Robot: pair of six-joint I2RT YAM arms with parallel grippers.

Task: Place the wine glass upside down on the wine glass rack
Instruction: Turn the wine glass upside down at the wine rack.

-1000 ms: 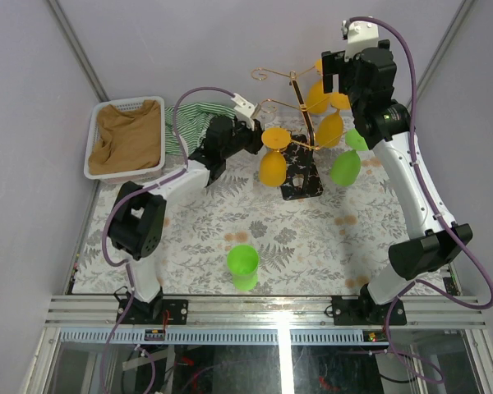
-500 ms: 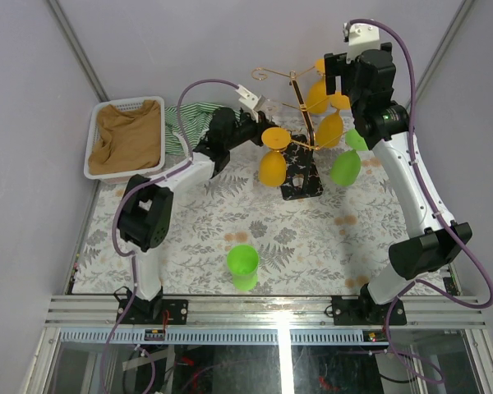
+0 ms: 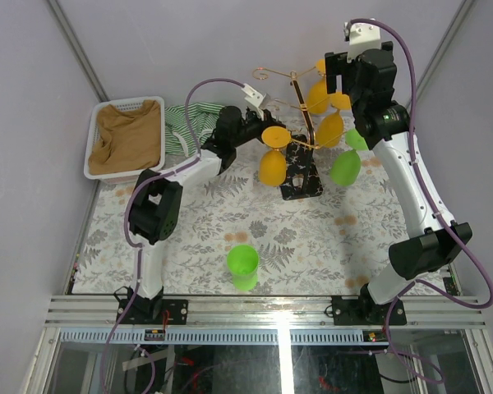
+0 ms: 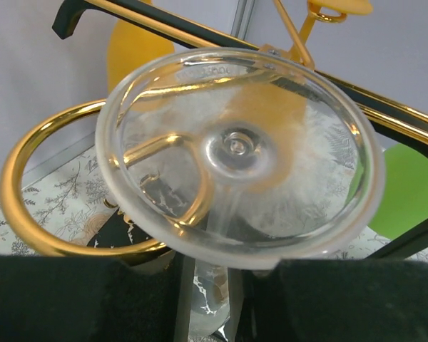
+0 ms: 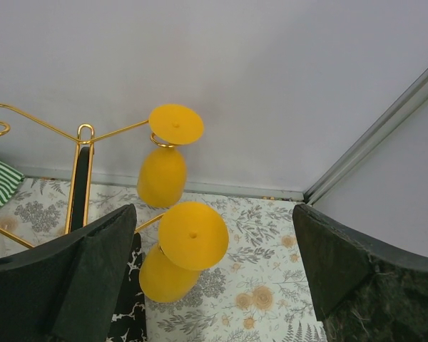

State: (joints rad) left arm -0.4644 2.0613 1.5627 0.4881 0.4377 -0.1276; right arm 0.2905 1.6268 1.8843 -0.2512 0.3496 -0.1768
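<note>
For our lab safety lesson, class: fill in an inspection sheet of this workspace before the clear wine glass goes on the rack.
Surface: floral tablecloth.
Job's things: clear wine glass, foot close to a gold ring of the wine glass rack; yellow glasses and a green glass hang there.
Clutter: green cup; white basket holding brown cloth; striped cloth.
End effectors: left end effector shut on the wine glass stem; right end effector open, empty.
Cables: purple cables, looping free.
Surroundings: grey walls; metal rail at the near edge.
</note>
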